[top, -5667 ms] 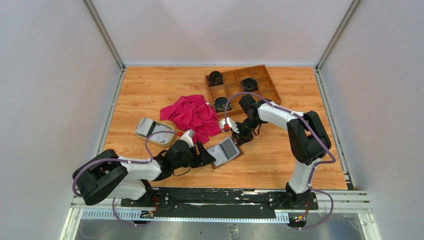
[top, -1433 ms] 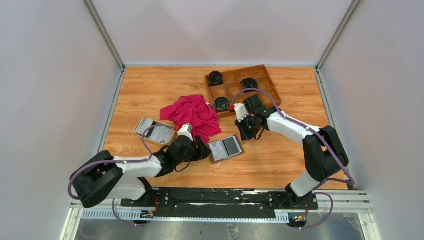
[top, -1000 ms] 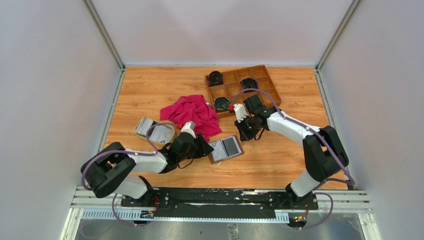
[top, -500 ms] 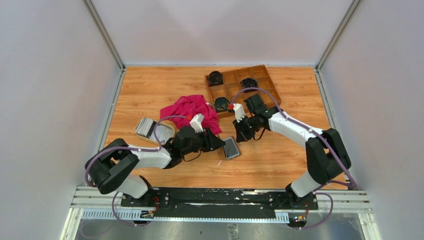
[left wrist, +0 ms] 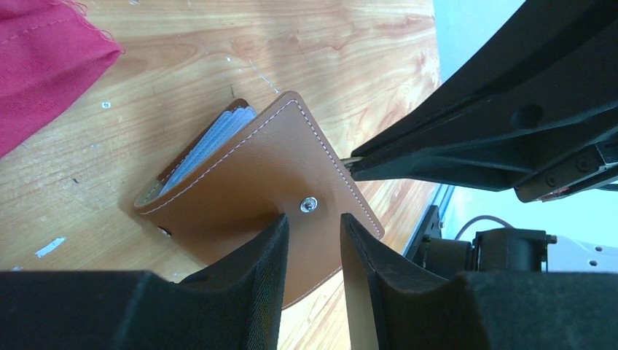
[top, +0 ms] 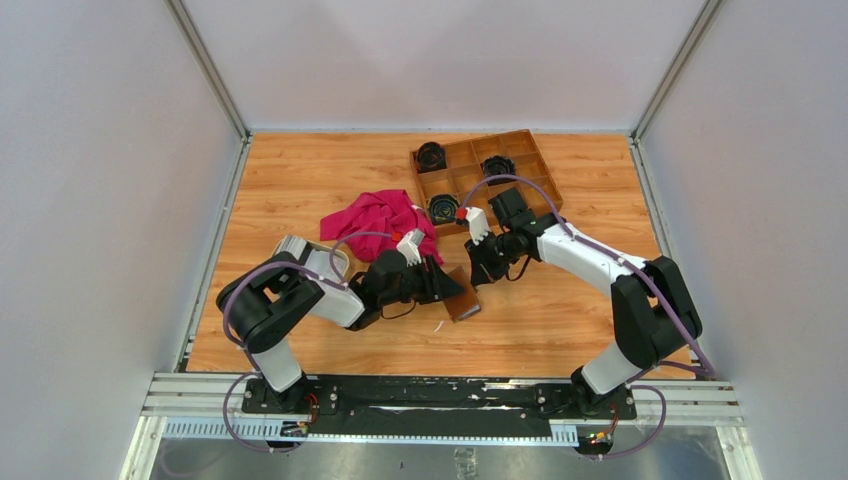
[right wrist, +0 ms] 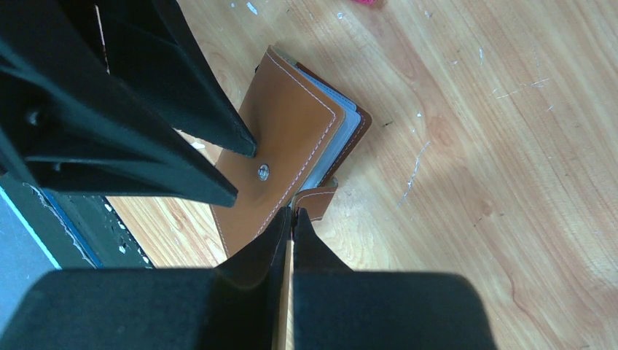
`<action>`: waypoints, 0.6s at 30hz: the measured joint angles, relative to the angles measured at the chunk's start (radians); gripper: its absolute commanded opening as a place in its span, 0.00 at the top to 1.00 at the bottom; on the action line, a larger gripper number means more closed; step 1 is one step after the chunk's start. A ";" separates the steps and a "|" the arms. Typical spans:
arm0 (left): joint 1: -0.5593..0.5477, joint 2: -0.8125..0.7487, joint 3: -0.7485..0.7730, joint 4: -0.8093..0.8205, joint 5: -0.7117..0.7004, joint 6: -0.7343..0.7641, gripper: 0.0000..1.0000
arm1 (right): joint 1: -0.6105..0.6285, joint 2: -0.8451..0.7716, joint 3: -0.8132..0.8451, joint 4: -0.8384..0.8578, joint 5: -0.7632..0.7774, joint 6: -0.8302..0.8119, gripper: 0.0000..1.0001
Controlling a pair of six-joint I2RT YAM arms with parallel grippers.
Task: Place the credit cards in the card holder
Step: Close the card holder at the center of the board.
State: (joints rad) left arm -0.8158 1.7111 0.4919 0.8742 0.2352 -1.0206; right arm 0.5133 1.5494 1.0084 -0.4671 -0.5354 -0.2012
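The card holder (top: 461, 297) lies folded over at mid-table, brown outside up, its snap (left wrist: 309, 205) showing and pale inner pockets (left wrist: 218, 136) peeking from the edge. My left gripper (left wrist: 313, 232) leans on the raised cover, jaws a little apart, nothing between them. My right gripper (right wrist: 293, 216) is shut, its tips at the snap tab (right wrist: 316, 198); whether it pinches the tab I cannot tell. The credit cards (top: 293, 246) sit stacked in a cream dish (top: 334, 259) at the left, half hidden behind my left arm.
A crumpled red cloth (top: 385, 215) lies just behind the card holder. A wooden compartment tray (top: 520, 170) with black round parts stands at the back right. Both arms crowd around the card holder.
My left arm has swung right and tipped the card holder's cover over, so the holder that lay open flat is now folded. Its jaws have narrowed. The right gripper has barely moved.
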 measured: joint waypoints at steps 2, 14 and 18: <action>0.000 0.003 0.000 0.001 -0.011 -0.002 0.68 | -0.003 0.000 0.004 -0.004 -0.001 -0.001 1.00; -0.001 0.021 0.064 -0.124 -0.056 0.049 0.72 | -0.017 0.035 0.031 -0.012 -0.005 -0.004 1.00; -0.013 0.034 0.123 -0.234 -0.070 0.100 0.70 | -0.018 0.069 0.032 -0.014 -0.004 -0.006 1.00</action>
State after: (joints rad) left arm -0.8284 1.7447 0.6151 0.6399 0.1650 -0.9207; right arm 0.4953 1.6180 1.0409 -0.4816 -0.5392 -0.2070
